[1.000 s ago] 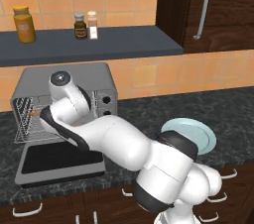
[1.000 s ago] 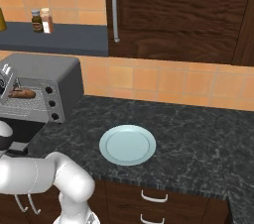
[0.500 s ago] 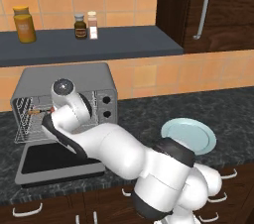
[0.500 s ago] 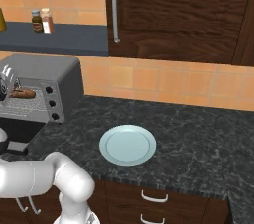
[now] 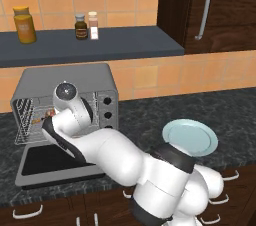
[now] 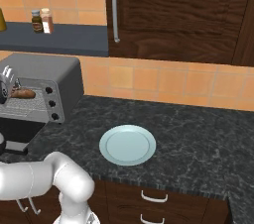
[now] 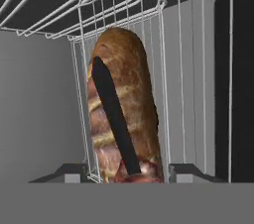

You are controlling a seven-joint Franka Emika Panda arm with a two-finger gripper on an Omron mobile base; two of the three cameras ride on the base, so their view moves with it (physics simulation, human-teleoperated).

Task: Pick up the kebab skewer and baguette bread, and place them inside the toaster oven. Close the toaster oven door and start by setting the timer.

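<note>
In the left base view the toaster oven (image 5: 65, 101) stands at the left end of the dark granite counter (image 5: 150, 115), its door (image 5: 52, 162) folded down flat in front of it. The white arm reaches from the lower right into the oven's open mouth, so the hand blocks most of the cavity; the wire rack (image 5: 22, 115) shows at the left of the opening. To the right of the oven lies a pale blue plate (image 5: 190, 136), well apart from it. On the shelf above stand an orange jar (image 5: 24, 24) and two small spice bottles (image 5: 85, 25).

In the right base view the baguette bread (image 6: 24, 93) lies inside the oven on the rack, left of the three black knobs (image 6: 52, 103).

In the hand view the baguette (image 7: 126, 114) lies on the rack straight ahead of the gripper (image 7: 129, 176), with red-brown chunks of the kebab skewer (image 7: 106, 161) against its near end. A dark strip crosses the loaf's front. The two fingertips (image 7: 74, 173) sit low at either side of the loaf's near end, apart from it; whether they are opening or closing cannot be told.
</note>
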